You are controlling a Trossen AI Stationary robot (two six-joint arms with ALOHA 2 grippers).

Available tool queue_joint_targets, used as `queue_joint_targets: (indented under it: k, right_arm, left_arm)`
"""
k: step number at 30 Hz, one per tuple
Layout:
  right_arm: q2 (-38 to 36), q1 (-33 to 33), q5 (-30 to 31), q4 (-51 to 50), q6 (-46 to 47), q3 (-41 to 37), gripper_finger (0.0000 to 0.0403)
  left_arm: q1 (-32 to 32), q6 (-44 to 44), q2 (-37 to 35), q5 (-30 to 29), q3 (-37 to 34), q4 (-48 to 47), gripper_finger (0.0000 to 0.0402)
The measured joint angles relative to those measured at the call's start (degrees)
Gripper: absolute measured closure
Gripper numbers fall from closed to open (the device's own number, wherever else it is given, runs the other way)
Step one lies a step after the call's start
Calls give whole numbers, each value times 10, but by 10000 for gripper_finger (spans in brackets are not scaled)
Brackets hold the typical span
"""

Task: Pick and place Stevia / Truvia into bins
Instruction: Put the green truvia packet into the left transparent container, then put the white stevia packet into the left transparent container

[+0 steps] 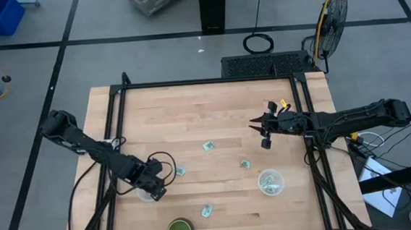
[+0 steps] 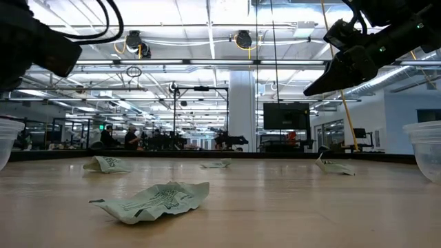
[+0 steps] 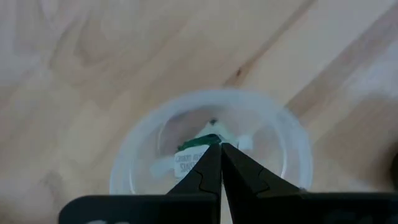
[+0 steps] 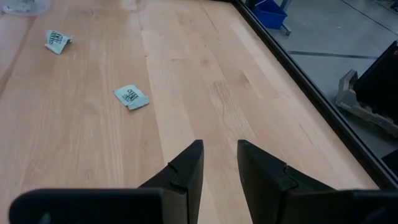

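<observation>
Wooden surface, seen from above: we find the left claw directly over the near-left bin, its fingers nearly together on a packet above the bin's mouth. If the paper clings to a finger, we judge it could land outside. Four loose packets, one central, lie between this bin and the right bin. The right claw, fingers apart and empty, hovers beyond the right bin.

No print on the packets is legible
</observation>
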Motion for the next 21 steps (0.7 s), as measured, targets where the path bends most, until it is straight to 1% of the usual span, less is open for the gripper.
queue_joint_targets:
  k: [5, 11, 14, 17, 19, 21]
  right_arm:
    - [0, 0, 0, 5, 0, 0, 309]
    - [0, 0, 0, 4, 0, 0, 309]
    - [0, 0, 0, 4, 0, 0, 309]
    - [0, 0, 0, 4, 0, 0, 309]
    - [0, 0, 0, 4, 0, 0, 309]
    - [0, 0, 0, 4, 0, 0, 309]
  left_arm:
    - [20, 1, 0, 0, 0, 1, 378]
    - [38, 20, 0, 0, 0, 1, 338]
    - [47, 53, 0, 5, 0, 1, 320]
    - [63, 73, 0, 46, 6, -1, 315]
    - [76, 68, -3, 88, 14, -4, 314]
    - [87, 60, -10, 115, 23, -8, 314]
